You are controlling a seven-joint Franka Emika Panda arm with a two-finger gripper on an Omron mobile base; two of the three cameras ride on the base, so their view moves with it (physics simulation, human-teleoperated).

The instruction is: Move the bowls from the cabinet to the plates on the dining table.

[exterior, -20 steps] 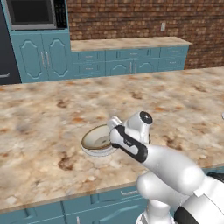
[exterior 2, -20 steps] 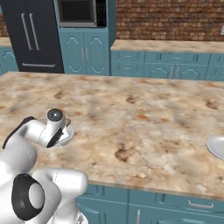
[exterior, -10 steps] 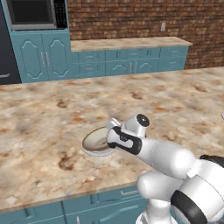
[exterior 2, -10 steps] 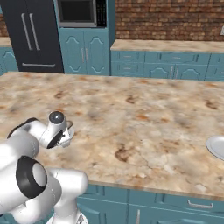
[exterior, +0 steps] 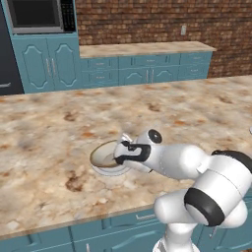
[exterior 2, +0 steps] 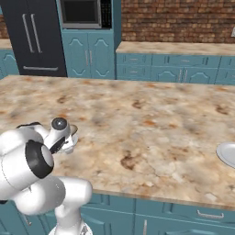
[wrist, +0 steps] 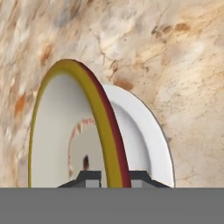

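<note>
Where the left base view looks across the dining table (exterior: 54, 133), a bowl (exterior: 105, 156) is seen mouth up and slightly tilted over a plate (exterior: 110, 171), its near rim pinched by the closed gripper (exterior: 123, 151). From the right base view, the arm is seen low over the marble top with a second plate (exterior 2: 226, 153) lying bare well off near the right edge. Along the hand view, the bowl's (wrist: 65, 131) yellow and dark red rim is clamped between the fingertips (wrist: 92, 177), the plate (wrist: 144, 140) showing just beyond it; nothing is seen inside the bowl.

I am raising my forearm away from the counter (exterior: 59, 128), carrying the bowl (exterior: 105, 156) slightly further left over the plate (wrist: 144, 140).
</note>
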